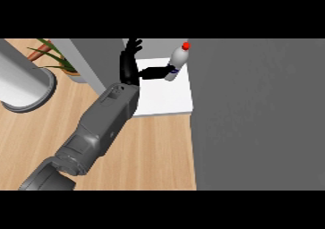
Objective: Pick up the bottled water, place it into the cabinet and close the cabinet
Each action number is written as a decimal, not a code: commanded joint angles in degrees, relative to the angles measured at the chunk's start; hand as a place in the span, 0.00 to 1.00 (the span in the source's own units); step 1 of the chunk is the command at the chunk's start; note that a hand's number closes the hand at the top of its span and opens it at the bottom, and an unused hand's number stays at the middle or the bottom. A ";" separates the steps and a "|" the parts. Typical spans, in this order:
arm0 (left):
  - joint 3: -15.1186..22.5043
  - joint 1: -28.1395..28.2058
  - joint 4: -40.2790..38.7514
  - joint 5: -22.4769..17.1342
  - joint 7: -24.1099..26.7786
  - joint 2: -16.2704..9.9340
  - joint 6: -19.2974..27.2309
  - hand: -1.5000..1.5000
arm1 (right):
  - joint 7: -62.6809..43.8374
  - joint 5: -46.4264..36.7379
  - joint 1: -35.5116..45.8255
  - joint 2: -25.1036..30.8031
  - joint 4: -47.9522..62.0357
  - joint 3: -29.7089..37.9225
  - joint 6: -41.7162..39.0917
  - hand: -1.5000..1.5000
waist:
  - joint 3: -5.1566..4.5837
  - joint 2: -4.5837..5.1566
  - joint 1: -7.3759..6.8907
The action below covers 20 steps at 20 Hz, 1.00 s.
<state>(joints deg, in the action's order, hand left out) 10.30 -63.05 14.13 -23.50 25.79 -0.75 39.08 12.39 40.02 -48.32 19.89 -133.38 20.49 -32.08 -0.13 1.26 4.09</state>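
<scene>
The bottled water (pixel 178 60), clear with a red cap, stands slightly tilted at the back right of the cabinet's white shelf (pixel 164 96). My left hand (pixel 128 71) reaches into the cabinet just left of the bottle. Its fingers point straight up and spread, and its thumb stretches right to touch the bottle's label. The fingers are not curled round the bottle. The cabinet's large grey door (pixel 257 112) stands open along the right side of the view. My right hand does not show.
A grey cabinet side wall (pixel 92 58) borders the shelf on the left. Left of it are a potted plant (pixel 56 58) and a big grey cylinder (pixel 19 82) on the wooden counter (pixel 158 152).
</scene>
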 commanded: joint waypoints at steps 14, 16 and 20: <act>-0.28 -0.76 4.84 -4.67 10.29 0.74 -6.34 0.00 | -4.50 6.19 -0.76 0.03 -9.32 1.54 4.24 0.00 | 0.01 -0.86 -0.44; 0.78 2.29 7.39 -6.71 12.28 0.75 -8.02 0.00 | -2.34 3.96 0.02 -1.45 -3.99 1.32 1.11 0.00 | 0.08 -1.01 -0.97; 7.16 4.74 14.07 -11.28 10.68 0.75 -4.12 0.00 | -5.04 3.11 0.64 -1.11 -8.39 -0.12 4.39 0.00 | 0.04 -1.24 -0.64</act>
<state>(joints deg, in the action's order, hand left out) 12.97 -61.06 22.67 -31.05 36.55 -0.03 33.10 10.36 41.57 -46.91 19.61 -133.79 20.07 -30.33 -0.10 0.30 3.43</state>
